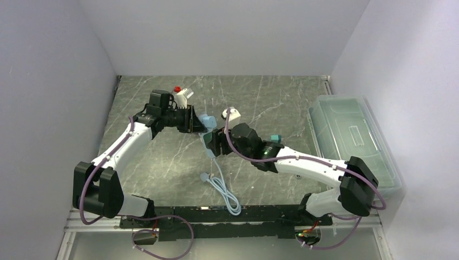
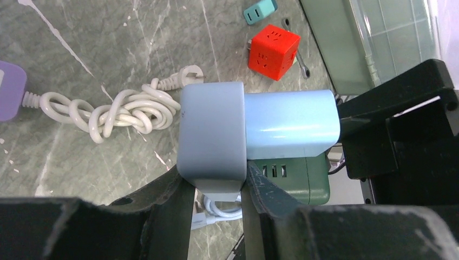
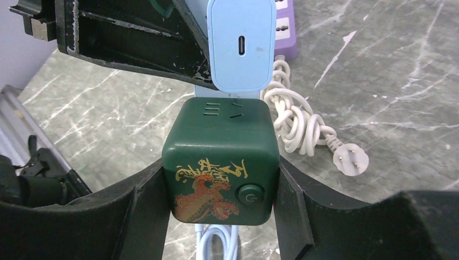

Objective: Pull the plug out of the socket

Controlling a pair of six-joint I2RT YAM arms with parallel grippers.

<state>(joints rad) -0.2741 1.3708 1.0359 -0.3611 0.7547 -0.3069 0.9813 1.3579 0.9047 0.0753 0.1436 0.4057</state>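
The socket is a dark green cube (image 3: pixel 221 162) with a gold and red dragon print and a round power button. My right gripper (image 3: pixel 221 179) is shut on its two sides. It also shows in the top view (image 1: pixel 208 142) and the left wrist view (image 2: pixel 295 181). The plug is a blue block (image 2: pixel 211 135) with a lighter blue charger part (image 2: pixel 292 124). My left gripper (image 2: pixel 214 184) is shut on the block. The plug (image 3: pixel 240 43) stands at the cube's far top edge. I cannot tell whether its pins are in the socket. Both grippers (image 1: pixel 201 123) (image 1: pixel 212 143) meet at mid-table.
A red cube socket (image 2: pixel 273 51) and a teal plug (image 2: pixel 258 11) lie beyond. A purple power strip (image 3: pixel 287 27) with a knotted white cord (image 3: pixel 295 124) lies nearby. A light blue cable (image 1: pixel 224 189) trails toward the arm bases. A clear lidded box (image 1: pixel 352 135) stands at the right.
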